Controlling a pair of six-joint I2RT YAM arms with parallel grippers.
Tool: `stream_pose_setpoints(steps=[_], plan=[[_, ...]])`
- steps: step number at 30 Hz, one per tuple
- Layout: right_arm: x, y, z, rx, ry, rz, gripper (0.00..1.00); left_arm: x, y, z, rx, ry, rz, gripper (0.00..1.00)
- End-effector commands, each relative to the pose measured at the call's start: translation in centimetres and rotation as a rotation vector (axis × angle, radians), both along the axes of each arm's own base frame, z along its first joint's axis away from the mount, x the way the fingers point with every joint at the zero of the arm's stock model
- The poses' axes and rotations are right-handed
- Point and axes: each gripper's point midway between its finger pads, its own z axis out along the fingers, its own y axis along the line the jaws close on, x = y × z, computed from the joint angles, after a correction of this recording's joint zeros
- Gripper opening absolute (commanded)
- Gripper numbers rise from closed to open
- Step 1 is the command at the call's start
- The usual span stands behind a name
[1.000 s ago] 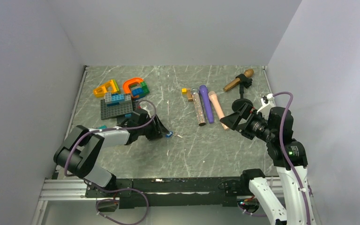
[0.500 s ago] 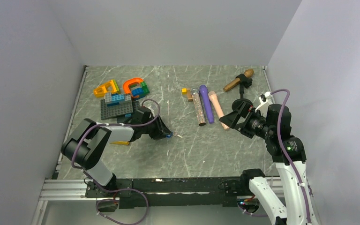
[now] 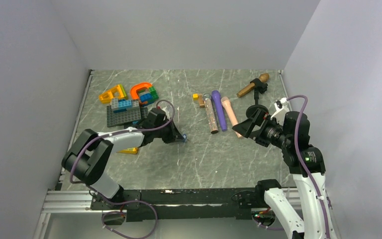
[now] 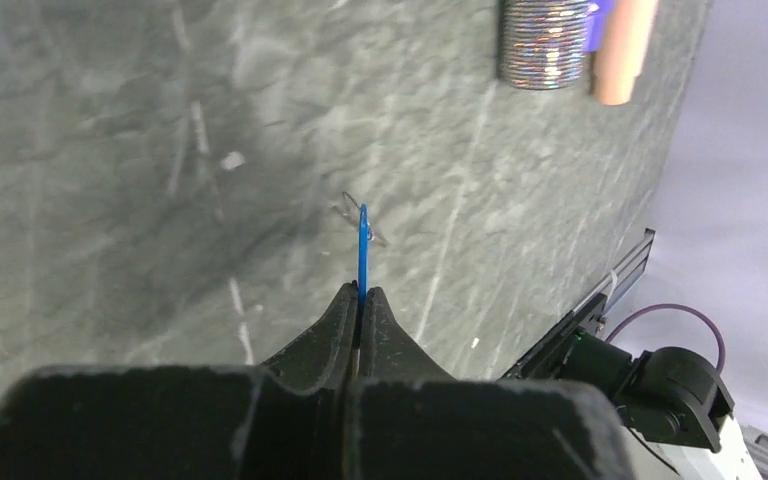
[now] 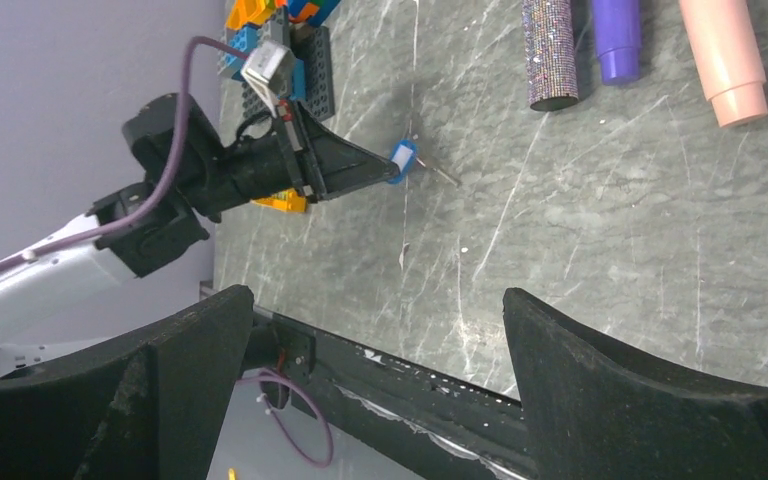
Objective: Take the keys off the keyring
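— Well, where is the tiny bright-blue oval keyring (image 4: 362,250) at this moment?
— It is pinched at one end between the closed tips of the left gripper (image 4: 360,296). It stands on its edge, low over the grey marbled table (image 4: 110,150) (whether it touches, I cannot tell). A thin silver metal piece (image 5: 446,176), maybe a key, lies at its far end.
— How to do this step well?
— I think the pinch must be firm and steady, so that the right gripper (image 5: 375,300) can take the key.
— And the arms?
— The left arm is stretched low and forward. The right one hovers well apart, jaws wide and empty, looking toward the ring.
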Motion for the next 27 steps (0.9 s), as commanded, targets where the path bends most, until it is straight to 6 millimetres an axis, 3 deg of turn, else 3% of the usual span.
stream_pose_setpoints(steps=[1,8,16,21,27], plan=[[0.1,0.2,2.6,0.019,-0.091,0.008,1.0,1.2,-0.6,5.7,0.016,-0.152,-0.044,0.0],[1.4,2.3,5.1,0.107,-0.144,0.116,1.0,0.7,0.1,12.2,0.052,-0.272,-0.086,0.0],[3.4,4.9,10.1,0.249,-0.344,0.281,1.0,0.1,1.8,21.1,0.051,-0.345,-0.016,0.0],[4.4,6.1,12.2,0.317,-0.479,0.375,1.0,-0.6,2.7,25.6,0.012,-0.319,0.07,0.0],[6.2,7.4,13.7,0.293,-0.654,0.373,0.98,-1.7,3.1,29.4,-0.053,-0.268,0.12,0.0]])
